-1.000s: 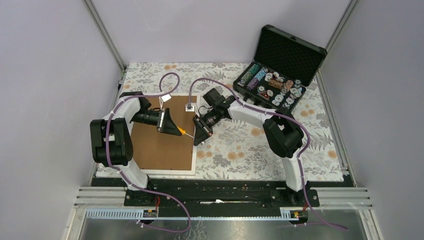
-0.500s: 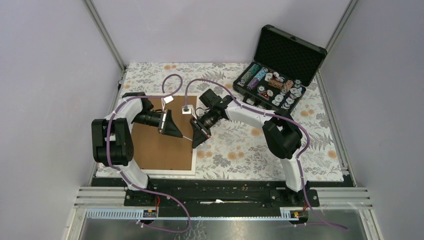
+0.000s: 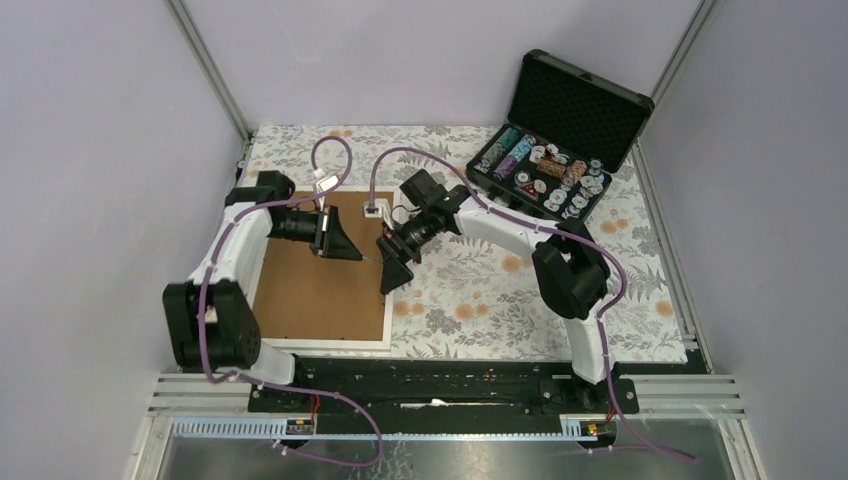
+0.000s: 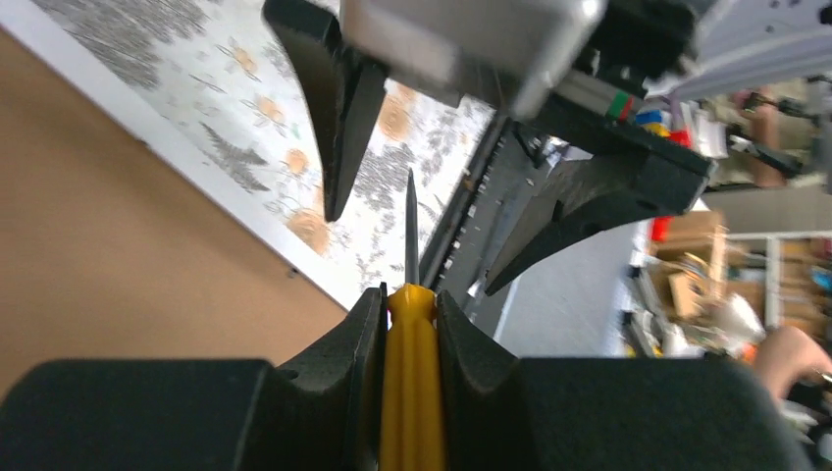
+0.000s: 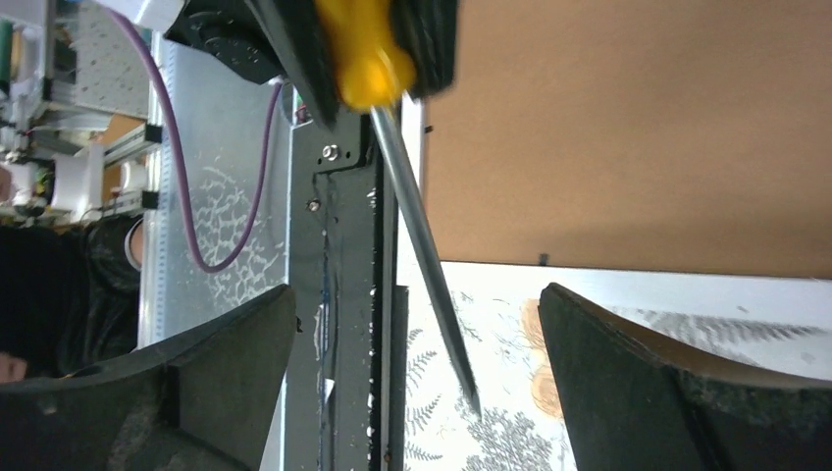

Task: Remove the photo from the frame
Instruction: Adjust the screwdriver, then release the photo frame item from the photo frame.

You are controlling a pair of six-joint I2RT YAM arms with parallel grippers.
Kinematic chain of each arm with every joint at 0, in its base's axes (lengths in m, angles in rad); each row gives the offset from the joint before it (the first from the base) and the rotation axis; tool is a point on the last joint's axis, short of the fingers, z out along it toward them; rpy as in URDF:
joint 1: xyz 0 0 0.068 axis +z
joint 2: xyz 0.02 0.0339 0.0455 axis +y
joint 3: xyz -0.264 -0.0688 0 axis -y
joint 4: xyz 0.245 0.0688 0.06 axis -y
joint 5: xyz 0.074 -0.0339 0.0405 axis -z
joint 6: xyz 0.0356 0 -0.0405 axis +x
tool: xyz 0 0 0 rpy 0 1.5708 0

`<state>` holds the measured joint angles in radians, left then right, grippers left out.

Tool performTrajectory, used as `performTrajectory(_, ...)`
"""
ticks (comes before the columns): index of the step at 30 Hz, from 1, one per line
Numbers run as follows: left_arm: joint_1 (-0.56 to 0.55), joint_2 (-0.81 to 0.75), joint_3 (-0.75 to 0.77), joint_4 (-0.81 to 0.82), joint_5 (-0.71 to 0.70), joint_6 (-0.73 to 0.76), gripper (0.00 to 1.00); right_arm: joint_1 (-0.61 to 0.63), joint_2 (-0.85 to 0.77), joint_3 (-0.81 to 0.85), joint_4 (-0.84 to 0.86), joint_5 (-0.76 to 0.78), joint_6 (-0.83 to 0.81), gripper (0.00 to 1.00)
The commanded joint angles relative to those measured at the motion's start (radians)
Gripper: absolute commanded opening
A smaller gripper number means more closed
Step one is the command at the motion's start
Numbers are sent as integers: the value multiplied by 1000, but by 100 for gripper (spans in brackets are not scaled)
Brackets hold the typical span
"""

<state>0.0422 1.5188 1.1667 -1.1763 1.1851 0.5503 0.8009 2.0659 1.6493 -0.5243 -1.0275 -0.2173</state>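
The frame [image 3: 318, 292] lies face down on the left of the table, its brown back [image 4: 98, 226] up inside a narrow white border [image 5: 687, 283]. The photo is hidden beneath that back. My left gripper [image 3: 355, 255] hovers over the frame's right side. In the left wrist view it [image 4: 409, 299] is shut on the yellow handle of a screwdriver [image 4: 410, 392], whose thin shaft [image 5: 422, 255] points toward the right gripper. My right gripper [image 3: 392, 272] faces it just past the frame's right edge. It [image 5: 417, 294] stands wide open, the shaft's tip between its fingers and touching neither.
An open black case of poker chips [image 3: 560, 150] stands at the back right. A floral cloth [image 3: 500, 280] covers the table. Purple cables [image 3: 335, 160] loop above both wrists. A metal rail [image 3: 450, 385] runs along the near edge.
The right gripper has opened and let go of the screwdriver's shaft. The left gripper has closed on the handle and risen slightly, its elbow swinging left.
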Motion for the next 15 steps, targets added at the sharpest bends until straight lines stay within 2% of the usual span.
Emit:
performTrajectory(1, -1, -142, 15, 236, -127, -272, 0, -75, -149, -18, 125, 104, 116, 100)
performTrajectory(7, 16, -204, 30, 254, -140, -265, 0, -200, -254, -114, 249, 209, 237, 100)
performTrajectory(11, 38, -231, -11, 339, -137, -366, 0, -246, -329, -289, 488, 287, 406, 100)
performTrajectory(12, 52, -260, -48, 418, -154, -421, 2, -251, -356, -330, 580, 316, 434, 100)
performTrajectory(14, 80, -356, -175, 571, -230, -506, 11, -255, -378, -389, 641, 341, 452, 100)
performTrajectory(15, 83, -419, -226, 617, -280, -528, 20, -256, -381, -406, 660, 337, 458, 100)
